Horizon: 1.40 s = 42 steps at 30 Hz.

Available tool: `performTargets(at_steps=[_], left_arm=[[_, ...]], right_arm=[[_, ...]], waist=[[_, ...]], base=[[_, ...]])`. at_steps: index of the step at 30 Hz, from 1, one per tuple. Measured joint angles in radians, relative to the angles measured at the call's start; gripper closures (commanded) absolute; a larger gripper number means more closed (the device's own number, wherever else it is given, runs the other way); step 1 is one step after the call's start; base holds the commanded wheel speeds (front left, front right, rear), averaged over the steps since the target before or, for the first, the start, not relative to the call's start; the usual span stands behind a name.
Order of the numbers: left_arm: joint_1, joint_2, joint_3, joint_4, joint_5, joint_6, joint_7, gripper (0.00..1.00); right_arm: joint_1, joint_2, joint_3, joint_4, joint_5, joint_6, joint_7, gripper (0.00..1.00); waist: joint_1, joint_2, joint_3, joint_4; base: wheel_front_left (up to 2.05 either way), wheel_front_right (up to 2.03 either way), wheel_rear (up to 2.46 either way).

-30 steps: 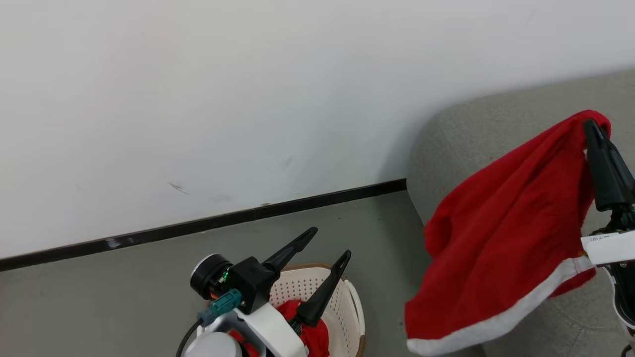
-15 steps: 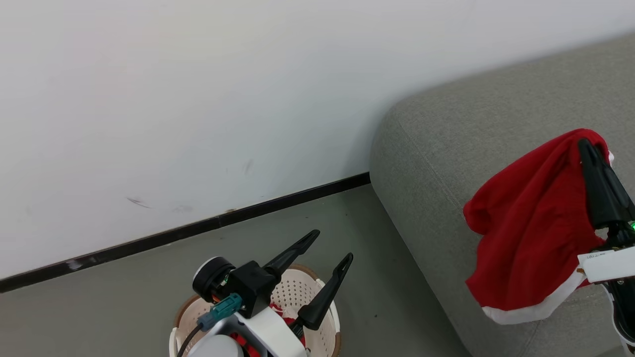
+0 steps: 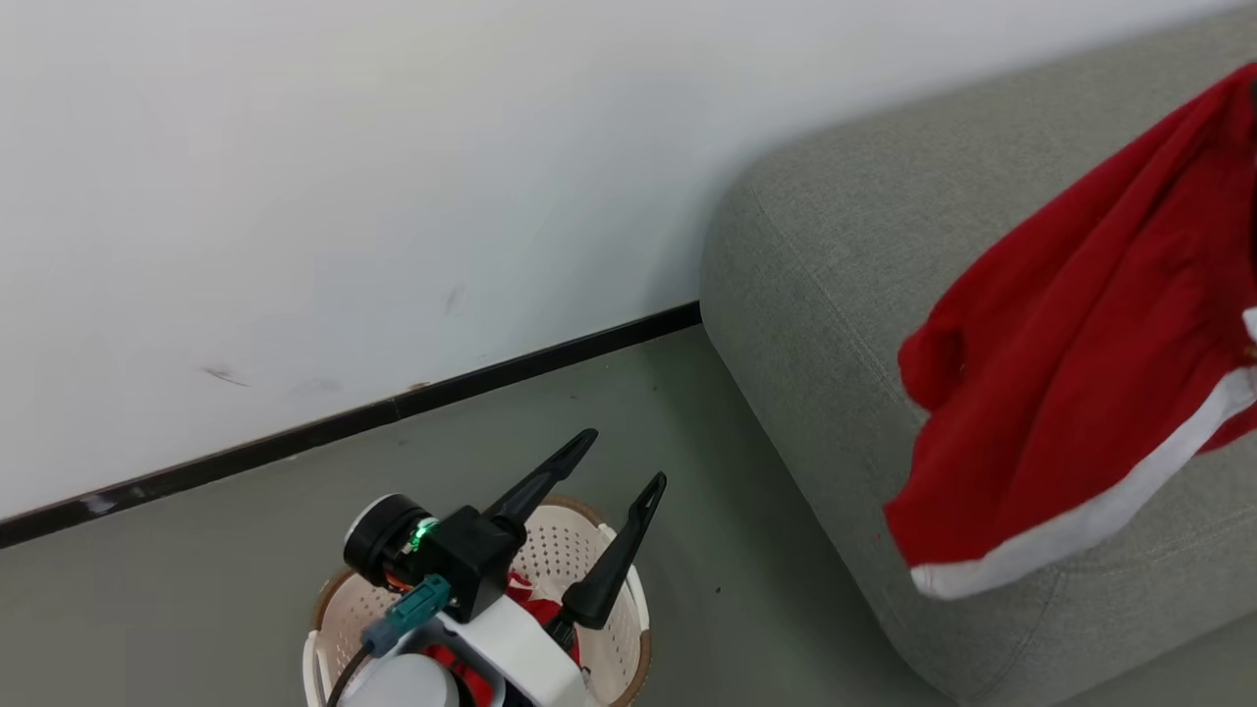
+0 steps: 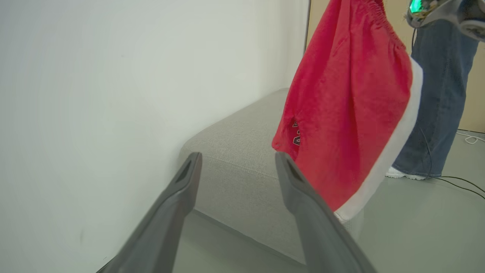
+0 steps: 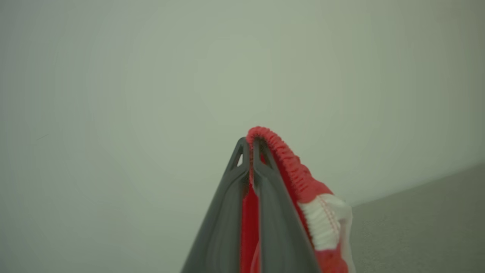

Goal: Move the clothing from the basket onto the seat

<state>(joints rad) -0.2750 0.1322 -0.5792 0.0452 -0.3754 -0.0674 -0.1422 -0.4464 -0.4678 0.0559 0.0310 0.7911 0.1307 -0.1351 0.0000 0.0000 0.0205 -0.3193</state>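
Note:
My right gripper [image 5: 248, 146] is shut on the elastic waistband of a red garment [image 5: 299, 178] with white edging. That garment [image 3: 1070, 363] hangs in the air over the grey seat [image 3: 835, 295], its white hem lowest. In the left wrist view the garment [image 4: 348, 113] dangles above the seat [image 4: 242, 132]. My left gripper [image 3: 624, 457] stands open and empty above the cream basket [image 3: 560, 540] on the floor. More red clothing [image 3: 535, 599] lies in the basket, partly hidden by my left wrist.
A white wall with a black skirting [image 3: 442, 393] runs behind the basket and seat. A person's legs in jeans [image 4: 443, 94] stand beyond the seat, with cables [image 4: 458, 182] on the grey floor.
The head camera has shifted right. My right gripper has lifted the red garment higher over the seat and passed out of the head view's right edge. The left gripper still hangs open over the basket.

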Motion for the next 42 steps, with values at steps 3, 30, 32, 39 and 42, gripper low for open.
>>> performTargets(at_steps=[3,30,32,39,42], left_arm=[[0.0,0.008,0.006,-0.017,0.007,0.012,0.007,0.0],[-0.072,0.048,-0.013,-0.183,0.078,0.037,0.09,0.0],[-0.086,0.049,-0.015,-0.19,0.08,0.037,0.098,0.0],[-0.109,0.049,-0.026,-0.207,0.096,0.028,0.115,0.0],[-0.111,0.048,-0.03,-0.208,0.096,0.024,0.121,0.0]], right_arm=[[-0.107,-0.016,-0.031,0.045,-0.001,0.0,0.022,1.0],[-0.454,-0.156,-0.273,0.491,-0.109,0.0,0.042,1.0],[-0.464,-0.171,-0.291,0.505,-0.116,0.0,0.027,1.0],[-0.471,-0.18,-0.287,0.567,-0.151,0.0,-0.004,1.0],[-0.45,-0.157,-0.269,0.593,-0.156,0.0,-0.014,1.0]], waist=[[0.0,0.0,0.021,0.004],[0.0,0.0,0.232,0.102],[0.0,0.0,0.246,0.108],[0.0,0.0,0.292,0.124],[0.0,0.0,0.304,0.127]], base=[[0.0,0.0,0.0],[0.0,0.0,0.0],[0.0,0.0,0.0],[0.0,0.0,0.0],[0.0,0.0,0.0]])
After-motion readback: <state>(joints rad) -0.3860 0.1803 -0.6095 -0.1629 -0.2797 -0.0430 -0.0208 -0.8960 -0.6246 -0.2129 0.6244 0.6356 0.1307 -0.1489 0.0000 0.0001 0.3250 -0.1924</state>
